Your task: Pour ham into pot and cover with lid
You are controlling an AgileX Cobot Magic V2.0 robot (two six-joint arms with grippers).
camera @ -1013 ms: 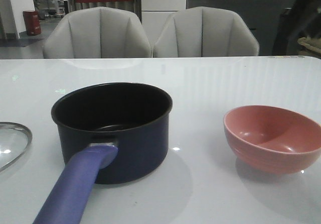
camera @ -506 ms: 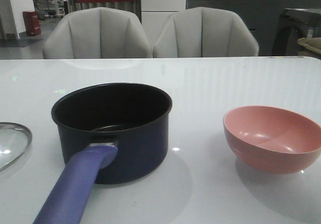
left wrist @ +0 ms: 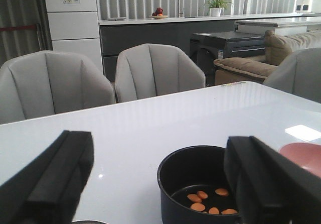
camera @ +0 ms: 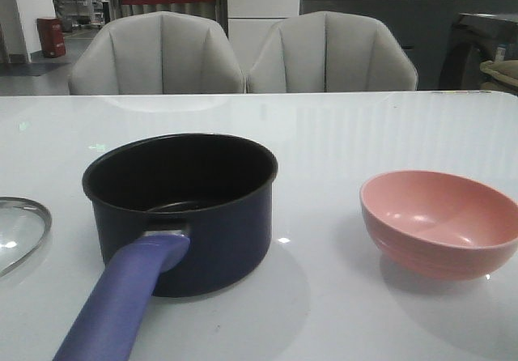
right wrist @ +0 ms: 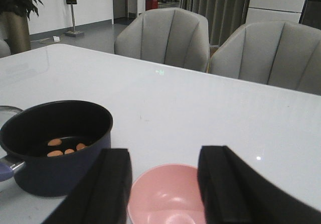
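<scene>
From my front cam the lid (camera: 18, 235) is mostly cut off at the left edge, and the pot (camera: 182, 211) wall hides the ham completely. Pot handle runs off the bottom too.

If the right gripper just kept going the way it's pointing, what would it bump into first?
Probably the pink bowl: it sits right between the open right gripper fingers, close ahead. Beyond it is bare table. The pot lies off to one side. Depth is hard to judge.

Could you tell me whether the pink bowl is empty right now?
Empty: the bowl shows only bare pink inside, and the ham lies in the pot.
</scene>
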